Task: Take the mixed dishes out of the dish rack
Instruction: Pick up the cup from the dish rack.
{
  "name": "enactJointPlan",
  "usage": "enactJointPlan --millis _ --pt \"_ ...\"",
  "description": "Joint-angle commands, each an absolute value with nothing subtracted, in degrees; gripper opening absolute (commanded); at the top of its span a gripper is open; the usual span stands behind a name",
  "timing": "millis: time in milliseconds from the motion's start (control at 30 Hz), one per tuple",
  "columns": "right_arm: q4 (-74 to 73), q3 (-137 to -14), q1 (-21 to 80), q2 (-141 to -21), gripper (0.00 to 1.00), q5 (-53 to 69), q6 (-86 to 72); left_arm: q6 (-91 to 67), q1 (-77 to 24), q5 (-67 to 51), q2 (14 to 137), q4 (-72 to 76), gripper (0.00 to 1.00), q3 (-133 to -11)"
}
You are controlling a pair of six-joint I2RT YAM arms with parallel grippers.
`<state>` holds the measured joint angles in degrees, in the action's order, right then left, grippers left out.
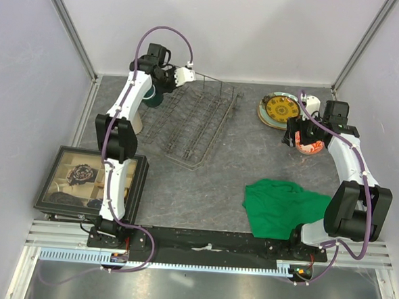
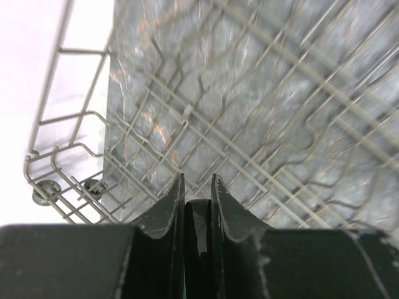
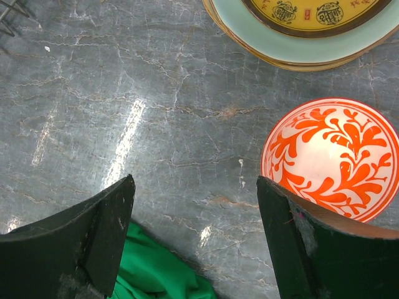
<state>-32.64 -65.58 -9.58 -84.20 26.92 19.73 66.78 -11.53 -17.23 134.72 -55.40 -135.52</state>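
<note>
The grey wire dish rack (image 1: 194,122) (image 2: 249,112) lies at the back left, and no dish shows among its tines. At its back-left corner my left gripper (image 1: 157,87) (image 2: 198,180) is shut on the handle of the dark green mug (image 1: 153,98) (image 2: 197,230). A tall beige cup (image 1: 136,120) stands beside that arm. At the back right the yellow-patterned plate (image 1: 281,108) (image 3: 312,9) lies on the mint-green plate (image 3: 299,50). The red-and-white bowl (image 1: 310,146) (image 3: 330,159) sits on the table, just right of my open right gripper (image 1: 302,139) (image 3: 195,180), which has nothing between its fingers.
A crumpled green cloth (image 1: 284,205) (image 3: 156,268) lies at the front right, close under the right gripper. A black-framed compartment tray (image 1: 92,180) sits at the front left beside the left arm's base. White walls enclose the table.
</note>
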Motion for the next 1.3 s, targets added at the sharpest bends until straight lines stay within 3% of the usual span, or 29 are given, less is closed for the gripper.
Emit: enactJointPlan --millis 0,300,733,933,1267 --pt "-32.52 -65.65 -9.4 -84.46 0.87 28.65 20.3 59.34 -12.57 -23.46 126.92 -52.82 0.01 -135.7" --pt "-32.87 -66.01 -9.4 -84.81 0.87 31.63 19.42 48.01 -12.74 -35.75 122.35 -53.0 0.02 -133.68" --pt "-31.47 -68.55 -5.72 -84.55 0.85 49.56 13.02 30.16 -12.66 -52.64 114.18 -45.01 0.02 -127.28" --pt "-18.57 -68.73 -1.68 -84.82 0.83 58.61 -2.32 15.49 -12.48 -60.11 107.42 -29.03 0.02 -116.2" --pt "21.04 -62.06 10.44 -86.3 0.75 56.6 -28.26 -14.83 -12.48 -69.34 101.17 4.89 0.02 -100.83"
